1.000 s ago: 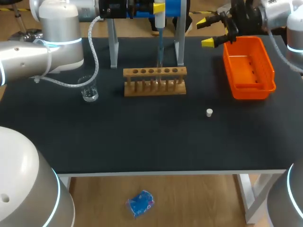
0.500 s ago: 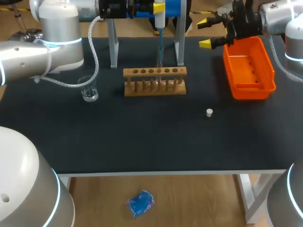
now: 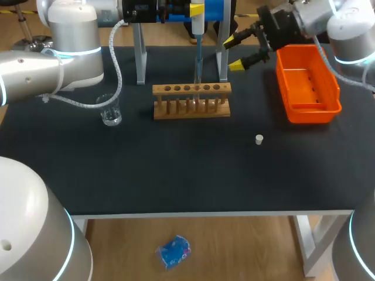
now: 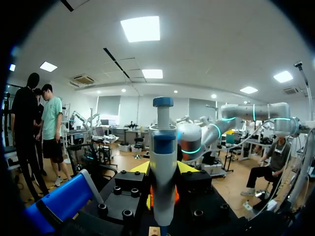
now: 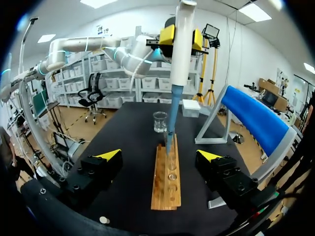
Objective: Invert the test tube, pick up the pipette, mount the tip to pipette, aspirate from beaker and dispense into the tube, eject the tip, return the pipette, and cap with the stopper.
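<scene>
Over the wooden rack (image 3: 191, 100), left gripper (image 5: 182, 38) clamps the pipette (image 3: 198, 26), tip (image 3: 197, 67) in a hole (dispensing, I judge). Right gripper (image 3: 232, 53) stands wide open, empty. Stopper (image 3: 259, 139) lies loose on table (image 3: 176, 170). Ejection, return and capping are outstanding.

Bright, even light from white ceiling panels (image 4: 140, 28); only soft, faint shadows on the dark table (image 3: 176, 175).

The upright white pipette (image 3: 198, 24) is hanging over the wooden test-tube rack (image 3: 191, 99), blocking passage between the grey stand legs (image 3: 223, 61). Open black table (image 3: 176, 170) is lying around the small white stopper (image 3: 259, 139).
</scene>
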{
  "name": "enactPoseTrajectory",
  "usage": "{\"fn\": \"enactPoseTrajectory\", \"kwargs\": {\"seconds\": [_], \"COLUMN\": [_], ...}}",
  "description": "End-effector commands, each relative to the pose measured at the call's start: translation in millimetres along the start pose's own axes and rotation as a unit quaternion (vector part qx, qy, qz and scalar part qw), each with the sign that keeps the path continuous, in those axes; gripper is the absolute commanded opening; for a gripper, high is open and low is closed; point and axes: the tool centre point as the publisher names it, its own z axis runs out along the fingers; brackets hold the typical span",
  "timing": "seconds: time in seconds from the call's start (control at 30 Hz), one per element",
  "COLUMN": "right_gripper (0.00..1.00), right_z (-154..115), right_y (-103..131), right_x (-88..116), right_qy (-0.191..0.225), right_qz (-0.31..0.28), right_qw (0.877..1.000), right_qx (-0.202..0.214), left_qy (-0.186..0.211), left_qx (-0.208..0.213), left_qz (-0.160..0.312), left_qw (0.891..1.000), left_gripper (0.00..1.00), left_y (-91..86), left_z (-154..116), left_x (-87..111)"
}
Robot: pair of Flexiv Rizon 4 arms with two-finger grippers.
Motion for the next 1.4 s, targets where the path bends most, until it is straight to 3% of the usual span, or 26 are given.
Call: {"fn": "enactPoseTrajectory", "kwargs": {"seconds": [0.03,0.37,1.0,1.4], "right_gripper": [1.00,1.00,1.00,1.00], "right_z": [13.7,31.6,45.2,45.2], "right_y": [-5.9,-21.2,-22.2,-22.2], "right_x": [-13.4,-18.7,-10.7,-10.7], "right_qy": [0.023,0.023,0.045,0.045], "right_qz": [0.003,0.003,-0.018,-0.018], "right_qw": [1.000,0.999,0.996,0.996], "right_qx": [0.004,0.026,0.069,0.069], "left_qy": [-0.002,-0.002,-0.002,-0.002], "left_qx": [-0.001,-0.001,-0.001,-0.001], "left_qz": [-0.001,-0.001,-0.001,-0.001], "left_qw": [1.000,1.000,1.000,1.000], "left_gripper": [0.00,0.00,0.00,0.00], "left_y": [-1.2,-1.2,-1.2,-1.2], "left_z": [0.5,0.5,0.5,0.5], "left_x": [0.9,0.9,0.9,0.9]}}
